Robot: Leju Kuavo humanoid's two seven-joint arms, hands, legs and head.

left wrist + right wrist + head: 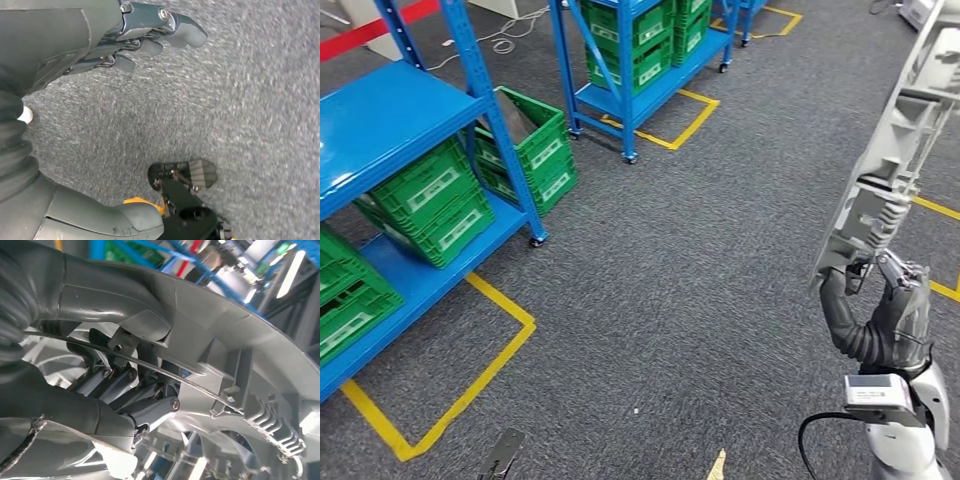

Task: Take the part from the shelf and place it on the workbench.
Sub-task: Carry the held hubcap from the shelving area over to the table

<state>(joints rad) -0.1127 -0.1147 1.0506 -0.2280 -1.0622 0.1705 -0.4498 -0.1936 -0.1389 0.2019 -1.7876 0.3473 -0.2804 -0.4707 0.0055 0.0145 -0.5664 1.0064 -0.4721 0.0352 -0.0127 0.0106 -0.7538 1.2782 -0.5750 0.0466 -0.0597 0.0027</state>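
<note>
your part (897, 130), a long grey ribbed moulding, is off the shelf (388, 130) and held high over the carpet, tilted. right hand (886, 315) grips only its lower end, so most of it overhangs; expect it to pivot or slip if you swing fast. left hand (124, 37) hangs loose, holding nothing. blue racks in view on the left, so watch them if you turn.

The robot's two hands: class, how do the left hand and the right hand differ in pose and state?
The right hand is raised and grips the grey part; the left hand holds nothing. In the right wrist view the right hand's fingers curl around the part's ribbing, while in the left wrist view the left hand's fingers point out over the grey carpet. Both have dark grey fingers.
</note>
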